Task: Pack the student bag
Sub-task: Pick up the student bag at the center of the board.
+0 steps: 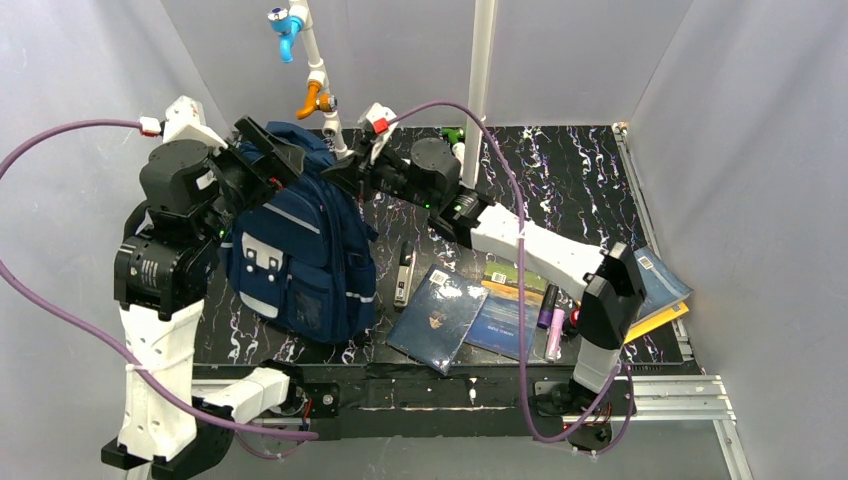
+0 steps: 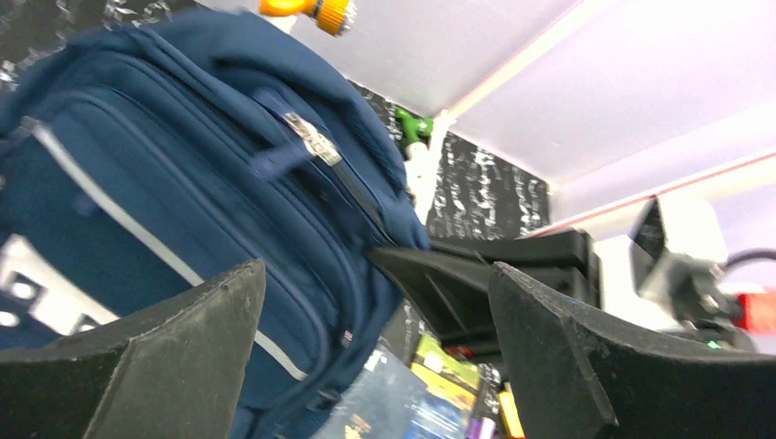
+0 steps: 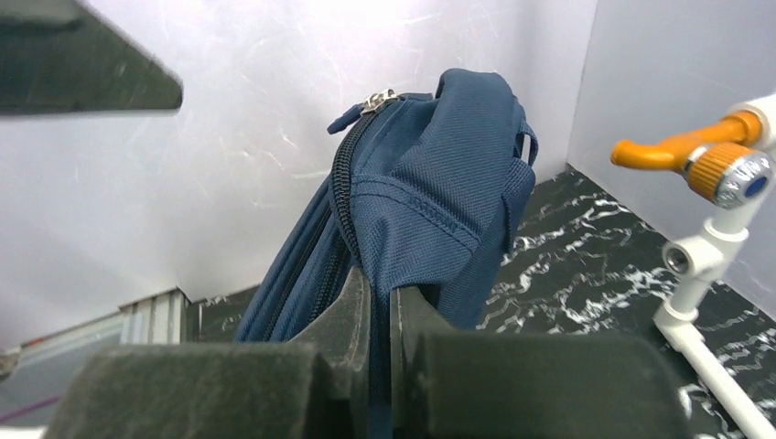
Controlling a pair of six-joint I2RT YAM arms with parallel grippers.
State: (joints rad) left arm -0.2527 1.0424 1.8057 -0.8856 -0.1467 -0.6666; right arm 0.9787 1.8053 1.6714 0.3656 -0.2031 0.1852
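The student bag (image 1: 300, 250) is standing on the counter (image 1: 600, 180) near the blue book (image 1: 438, 318); right fingers (image 3: 352, 311) are pinching its top seam, left fingers (image 2: 549, 338) are gaping, released. Soft cloth (likely sagging) is favouring seam or zip-edge holds.

The light is bright and even. The white walls (image 1: 720, 90) throw it back, so shadows are soft and faint. From above, all looks sharp. In my left wrist view the student bag (image 2: 183, 183) is smeared and fuzzy, and so is the orange tap (image 2: 307, 9), but my left fingers (image 2: 174, 366) look dark and crisp. In my right wrist view the bag is sharp, my right fingers (image 3: 348, 320) are dark and soft, and the wall behind looks washed out.
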